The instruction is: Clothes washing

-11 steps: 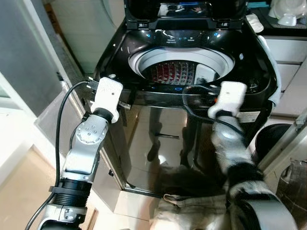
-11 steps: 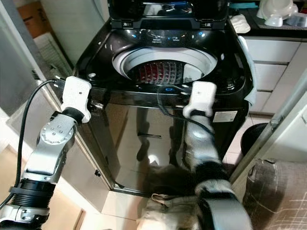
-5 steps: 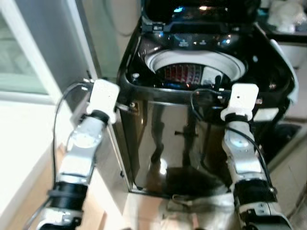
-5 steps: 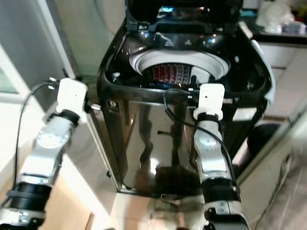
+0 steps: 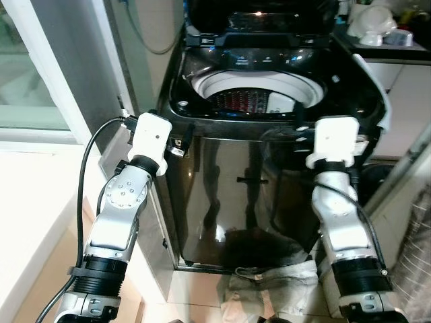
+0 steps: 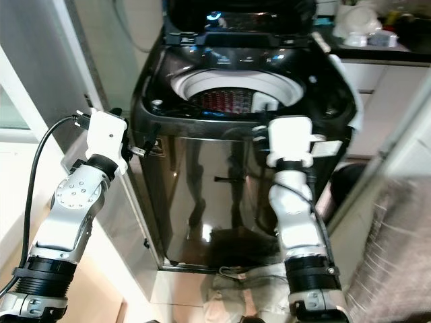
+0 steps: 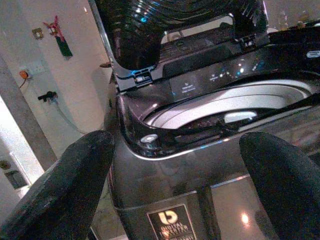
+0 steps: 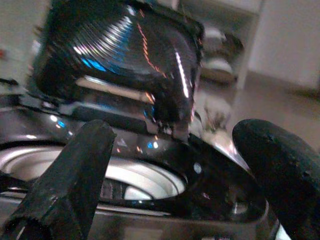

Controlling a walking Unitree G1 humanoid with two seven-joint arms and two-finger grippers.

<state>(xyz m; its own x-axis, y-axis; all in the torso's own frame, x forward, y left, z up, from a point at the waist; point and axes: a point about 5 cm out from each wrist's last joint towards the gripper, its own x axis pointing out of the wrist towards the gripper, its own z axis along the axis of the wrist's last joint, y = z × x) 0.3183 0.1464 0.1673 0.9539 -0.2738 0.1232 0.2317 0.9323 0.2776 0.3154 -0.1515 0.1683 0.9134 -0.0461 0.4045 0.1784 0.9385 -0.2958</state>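
A black top-loading washing machine point(image 5: 256, 182) stands before me with its lid point(image 5: 259, 13) up. A red pattern shows on the inner wall of the white-rimmed drum point(image 5: 296, 84). My left gripper point(image 7: 175, 165) is held at the machine's front left corner, just below the rim. It is open with nothing between its fingers point(image 7: 70, 190). At the front right corner my right gripper point(image 8: 175, 165) is level with the rim, also open and empty, and looks over the drum toward the lid. The white wrist housings show at left point(image 5: 151, 138) and right point(image 5: 335, 141).
A crumpled pale cloth point(image 5: 266, 296) lies on the floor at the machine's foot. A glass door and its frame point(image 5: 40, 87) close the left side. To the right are a counter with white dishes point(image 5: 377, 30), a dark bin point(image 5: 377, 178) and a checked fabric point(image 5: 417, 235).
The whole view has shifted and sharpened, so the camera moved. Both grippers stay raised at the machine's front rim. My right forearm now stands more upright.
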